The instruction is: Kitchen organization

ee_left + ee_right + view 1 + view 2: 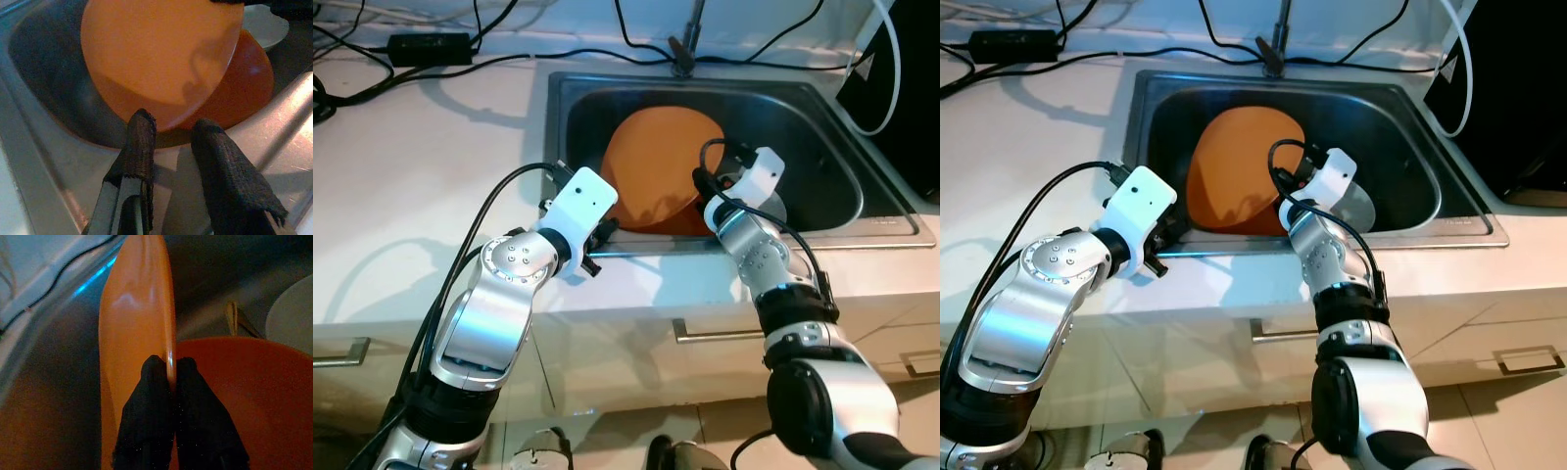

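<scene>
**Orange plate held on edge in sink by right gripper**

The right gripper is reaching into the steel sink and is clamping the rim of an orange plate between its two black fingers. The plate is standing tilted on its edge, its broad face turned toward the sink's left wall, and its lower rim is resting against a darker orange bowl lying in the basin beneath it. A white dish is sitting just beyond the bowl toward the right side of the basin, and a pale utensil handle is showing near it on the sink floor.

The left gripper is hovering at the front left edge of the sink, over the lip, with its fingers parted and grasping nothing; the plate's lower rim is lying just ahead of the fingertips, apart from them.

A faucet is rising at the back rim of the sink. Black cables and a power adapter are lying across the white countertop behind and to the left. Drawer handles are showing on the cabinet fronts below.
</scene>
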### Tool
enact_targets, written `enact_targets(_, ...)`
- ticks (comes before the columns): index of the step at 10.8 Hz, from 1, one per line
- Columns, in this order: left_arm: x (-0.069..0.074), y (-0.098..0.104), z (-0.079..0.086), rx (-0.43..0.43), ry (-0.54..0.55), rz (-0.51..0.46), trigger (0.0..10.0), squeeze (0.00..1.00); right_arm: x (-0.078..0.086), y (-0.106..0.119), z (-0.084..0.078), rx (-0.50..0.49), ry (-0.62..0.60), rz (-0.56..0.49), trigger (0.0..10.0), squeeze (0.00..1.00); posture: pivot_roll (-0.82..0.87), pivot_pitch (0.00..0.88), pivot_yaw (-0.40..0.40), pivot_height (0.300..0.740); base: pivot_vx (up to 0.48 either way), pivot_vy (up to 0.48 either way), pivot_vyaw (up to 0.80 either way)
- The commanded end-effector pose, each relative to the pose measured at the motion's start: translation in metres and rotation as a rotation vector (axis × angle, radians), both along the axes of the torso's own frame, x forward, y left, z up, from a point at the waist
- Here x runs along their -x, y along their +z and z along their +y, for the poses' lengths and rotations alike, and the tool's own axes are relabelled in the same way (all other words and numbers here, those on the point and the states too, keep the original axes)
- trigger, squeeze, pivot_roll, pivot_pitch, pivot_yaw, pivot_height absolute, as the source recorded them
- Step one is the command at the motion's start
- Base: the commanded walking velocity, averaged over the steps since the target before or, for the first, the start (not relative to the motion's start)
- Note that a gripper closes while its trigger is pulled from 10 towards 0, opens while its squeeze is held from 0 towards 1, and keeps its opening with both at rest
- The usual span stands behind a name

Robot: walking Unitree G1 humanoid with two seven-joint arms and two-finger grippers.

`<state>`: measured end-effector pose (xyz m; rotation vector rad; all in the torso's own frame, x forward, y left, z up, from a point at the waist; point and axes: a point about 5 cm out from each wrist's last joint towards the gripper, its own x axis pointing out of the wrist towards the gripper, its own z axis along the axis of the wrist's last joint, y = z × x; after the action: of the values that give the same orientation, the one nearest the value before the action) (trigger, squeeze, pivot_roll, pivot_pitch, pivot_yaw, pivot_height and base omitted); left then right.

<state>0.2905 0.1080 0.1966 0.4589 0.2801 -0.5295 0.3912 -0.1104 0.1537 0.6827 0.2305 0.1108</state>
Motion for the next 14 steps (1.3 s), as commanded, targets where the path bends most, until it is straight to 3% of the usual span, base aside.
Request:
enact_targets(1,0.004,-0.017,-0.005,-0.009,-0.020,0.099,10.0,0.00,-0.003,0.004,-0.003,0.032,0.001,-0.024,10.0,0.00,0.14,0.122,-0.124,0.740,0.000,0.000,0.00)
enact_targets(3,0.004,-0.017,-0.006,-0.006,-0.019,0.099,10.0,0.00,-0.007,0.005,-0.003,0.041,-0.010,-0.012,10.0,0.00,0.14,0.125,-0.128,0.740,0.000,0.000,0.00)
enact_targets(4,0.005,-0.018,-0.006,-0.005,-0.018,0.100,10.0,0.00,-0.008,0.007,-0.003,0.044,-0.009,-0.013,10.0,0.19,0.14,0.125,-0.130,0.740,0.000,0.000,0.00)
enact_targets(5,0.005,-0.019,-0.007,-0.005,-0.018,0.100,10.0,0.00,-0.009,0.008,-0.003,0.047,-0.007,-0.017,10.0,0.98,0.14,0.125,-0.131,0.740,0.000,0.000,0.00)
enact_targets(6,0.005,-0.019,-0.007,-0.002,-0.017,0.099,10.0,0.00,-0.010,0.009,-0.004,0.057,-0.008,-0.020,10.0,0.86,0.14,0.124,-0.131,0.740,0.000,0.000,0.00)
enact_targets(7,0.005,-0.019,-0.007,-0.001,-0.017,0.100,10.0,0.00,-0.011,0.009,-0.004,0.062,-0.010,-0.020,10.0,0.15,0.14,0.124,-0.131,0.740,0.000,0.000,0.00)
enact_targets(8,0.006,-0.020,-0.006,0.000,-0.017,0.101,10.0,0.00,-0.011,0.009,-0.004,0.064,-0.011,-0.021,10.0,0.00,0.14,0.125,-0.131,0.740,0.000,0.000,0.00)
enact_targets(10,0.006,-0.019,-0.006,0.000,-0.017,0.099,10.0,0.00,-0.012,0.010,-0.005,0.071,-0.016,-0.029,10.0,0.00,0.14,0.124,-0.131,0.740,0.000,0.000,0.00)
enact_targets(11,0.004,-0.018,-0.006,0.005,-0.011,0.066,10.0,0.00,-0.014,0.021,-0.008,0.081,-0.035,-0.088,10.0,0.00,0.14,0.123,-0.128,0.740,0.000,0.000,0.00)
enact_targets(12,-0.003,-0.010,-0.005,0.041,0.021,-0.034,10.0,0.00,-0.014,0.039,-0.013,0.170,-0.050,-0.223,10.0,0.00,0.14,0.122,-0.126,0.740,0.000,0.000,0.00)
enact_targets(14,-0.013,0.004,-0.003,0.077,0.075,-0.217,10.0,0.00,-0.001,0.069,-0.017,0.253,-0.077,-0.441,10.0,0.00,0.13,0.119,-0.122,0.740,0.000,0.000,0.00)
